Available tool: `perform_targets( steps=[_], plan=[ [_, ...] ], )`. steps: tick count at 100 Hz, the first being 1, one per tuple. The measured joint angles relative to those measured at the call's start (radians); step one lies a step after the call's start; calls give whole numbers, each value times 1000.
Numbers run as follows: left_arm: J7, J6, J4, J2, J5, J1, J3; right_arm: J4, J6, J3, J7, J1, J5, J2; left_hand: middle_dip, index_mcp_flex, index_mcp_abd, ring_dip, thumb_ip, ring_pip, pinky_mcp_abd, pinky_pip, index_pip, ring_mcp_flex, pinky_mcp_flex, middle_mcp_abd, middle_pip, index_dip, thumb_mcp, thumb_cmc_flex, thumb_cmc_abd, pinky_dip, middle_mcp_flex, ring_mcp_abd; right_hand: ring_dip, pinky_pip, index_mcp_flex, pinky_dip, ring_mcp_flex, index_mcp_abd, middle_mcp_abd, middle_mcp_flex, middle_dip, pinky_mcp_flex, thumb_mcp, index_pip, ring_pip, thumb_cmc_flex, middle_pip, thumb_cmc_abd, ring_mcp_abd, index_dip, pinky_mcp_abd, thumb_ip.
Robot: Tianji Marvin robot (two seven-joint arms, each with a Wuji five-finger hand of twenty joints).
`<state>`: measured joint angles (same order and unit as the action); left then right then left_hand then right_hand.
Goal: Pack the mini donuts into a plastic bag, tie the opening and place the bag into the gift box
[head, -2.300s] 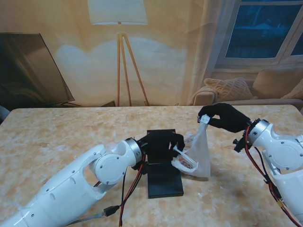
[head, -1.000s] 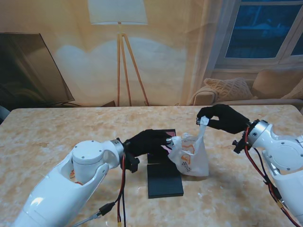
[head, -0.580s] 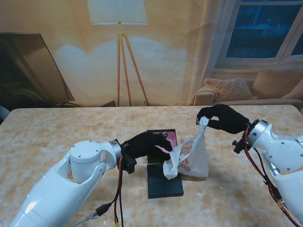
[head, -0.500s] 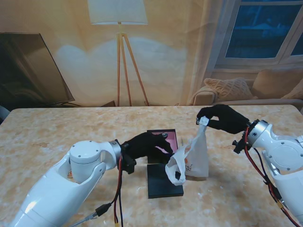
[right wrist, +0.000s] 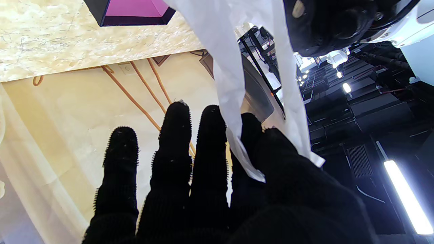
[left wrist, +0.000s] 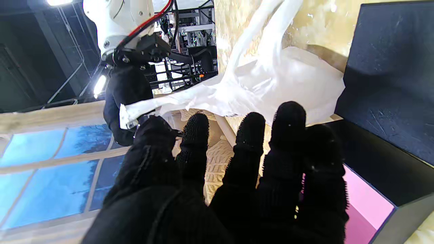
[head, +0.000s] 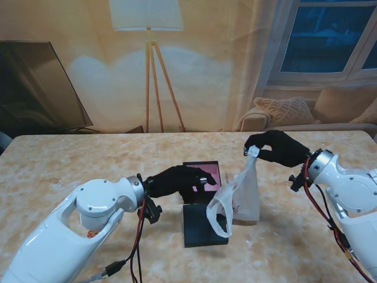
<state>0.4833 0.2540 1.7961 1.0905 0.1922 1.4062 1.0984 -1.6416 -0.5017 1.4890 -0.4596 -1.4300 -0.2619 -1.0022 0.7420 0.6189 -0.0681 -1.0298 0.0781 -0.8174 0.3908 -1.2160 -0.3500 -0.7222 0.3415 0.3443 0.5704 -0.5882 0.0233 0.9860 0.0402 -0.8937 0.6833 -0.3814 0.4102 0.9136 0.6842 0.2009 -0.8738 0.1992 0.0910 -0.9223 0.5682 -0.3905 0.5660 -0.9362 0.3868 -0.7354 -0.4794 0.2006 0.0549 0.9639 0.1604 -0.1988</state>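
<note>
The right hand (head: 277,148) pinches the top corner of the bag (head: 240,197) between thumb and fingers, so the bag hangs down to the table (head: 70,159) just right of the box (head: 203,200). The bag's mouth gapes toward the box lid (its contents are hard to make out). The left hand (head: 177,179) holds nothing, its fingers (left wrist: 288,122) loosely spread over the box's pink-lined tray, near the bag but apparently not touching it.

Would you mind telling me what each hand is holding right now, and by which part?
The right hand pinches the plastic bag by one upper handle strip. The left hand holds nothing, its fingers apart over the gift box.
</note>
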Motion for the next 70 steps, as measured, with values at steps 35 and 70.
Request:
perform_targets(
  steps=[35, 70],
  plan=[
    [142, -29, 37, -42, -78, 83, 64, 2, 1, -3, 2, 2, -1, 0, 122, 208, -168, -36, 0, -438, 24, -398, -50, -331, 330, -12, 271, 56, 0, 33, -4, -61, 256, 54, 0, 0, 0, 0, 0, 0, -1, 0, 0, 0, 0, 0, 0, 0, 0, 0, -1, 0, 0, 0],
    [330, 79, -104, -103, -67, -58, -118, 1, 3, -4, 0, 4, 0, 0, 124, 45, -176, -12, 0, -458, 24, -438, 184, -325, 329, -12, 268, 231, 0, 32, -16, -12, 252, 61, 0, 0, 0, 0, 0, 0, -1, 0, 0, 0, 0, 0, 0, 0, 0, 0, -2, 0, 0, 0]
  ],
)
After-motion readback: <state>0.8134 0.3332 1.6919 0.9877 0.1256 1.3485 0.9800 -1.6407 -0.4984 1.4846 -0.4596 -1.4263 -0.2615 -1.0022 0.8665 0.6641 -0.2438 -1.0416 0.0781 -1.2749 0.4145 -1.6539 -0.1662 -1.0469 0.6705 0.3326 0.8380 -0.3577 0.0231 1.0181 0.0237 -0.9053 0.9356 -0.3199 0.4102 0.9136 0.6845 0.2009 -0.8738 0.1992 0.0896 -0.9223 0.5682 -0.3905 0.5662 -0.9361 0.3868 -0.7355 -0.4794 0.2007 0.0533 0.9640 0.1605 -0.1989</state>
